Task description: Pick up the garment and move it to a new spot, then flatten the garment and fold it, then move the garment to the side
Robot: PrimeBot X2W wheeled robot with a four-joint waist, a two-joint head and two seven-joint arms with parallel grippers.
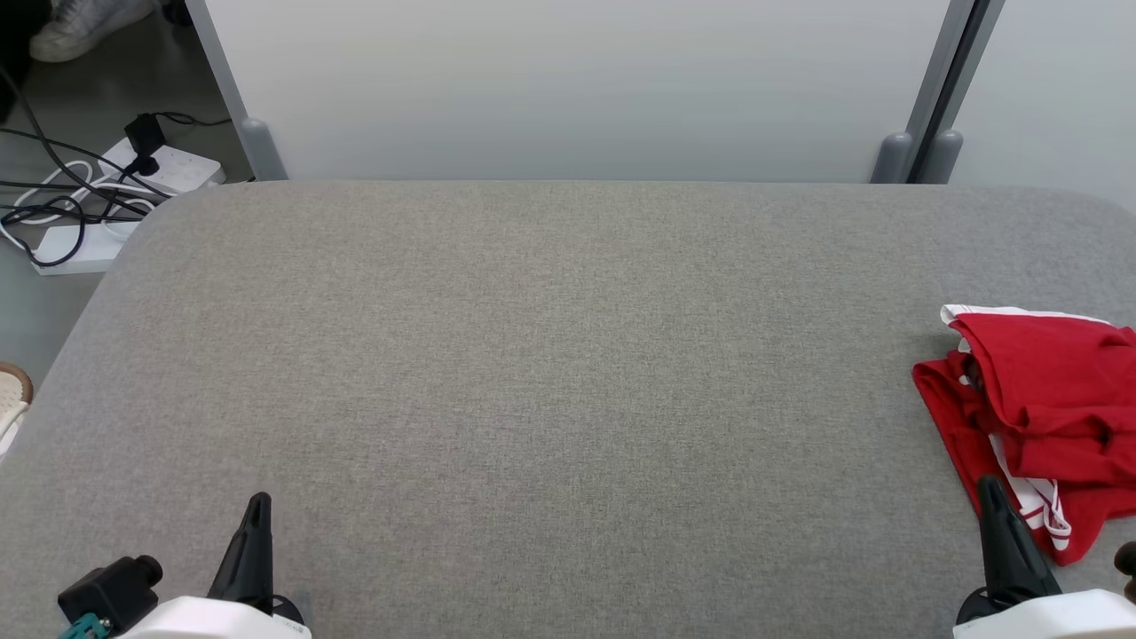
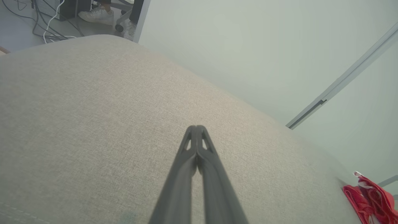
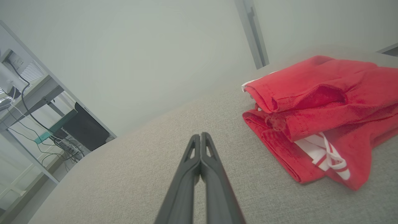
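The garment (image 1: 1047,399) is a folded red piece with white trim and a white drawstring, lying in layers at the right edge of the grey fabric table (image 1: 532,355). The right wrist view has the garment (image 3: 323,115) close at the right, and the left wrist view catches a corner of the garment (image 2: 370,199) at the lower right. My right gripper (image 1: 988,484) stands shut and empty at the lower right, its tip just before the garment's near edge. My left gripper (image 1: 258,501) is shut and empty at the lower left, far from the cloth. Both wrist views show the fingers pressed together: left gripper (image 2: 196,127), right gripper (image 3: 200,135).
A pale partition wall (image 1: 577,89) with grey posts runs along the table's far edge. On the floor at the far left lie a power strip with cables (image 1: 133,177) and a person's white shoe (image 1: 89,27). A pale thing with a brown rim shows at the left edge.
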